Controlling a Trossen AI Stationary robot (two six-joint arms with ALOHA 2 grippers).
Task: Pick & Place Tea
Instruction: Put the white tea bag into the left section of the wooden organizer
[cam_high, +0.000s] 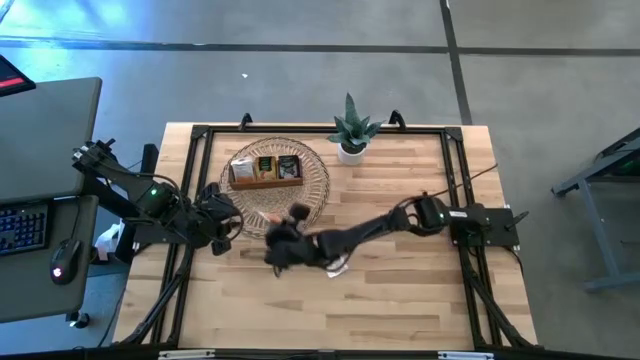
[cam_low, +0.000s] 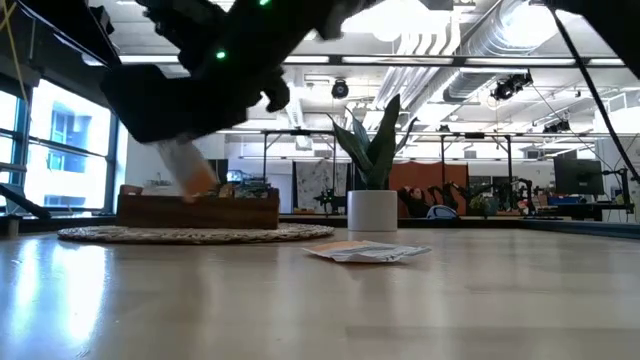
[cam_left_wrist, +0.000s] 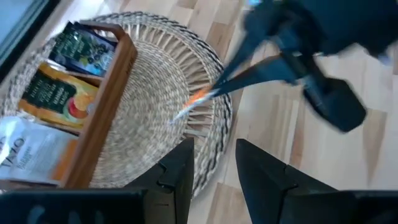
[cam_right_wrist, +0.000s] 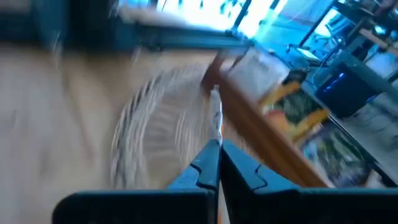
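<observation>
Right gripper (cam_right_wrist: 219, 163) pinches a sachet (cam_right_wrist: 216, 115) over the woven mat (cam_left_wrist: 149, 93); left gripper (cam_left_wrist: 211, 168) half-open beside it

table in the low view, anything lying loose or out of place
Yes. One sachet lies loose and crumpled on the bare wood in front of the plant, off the woven mat and outside the tray, where the other sachets stand. The right gripper holds another sachet edge-on over the mat.
</observation>
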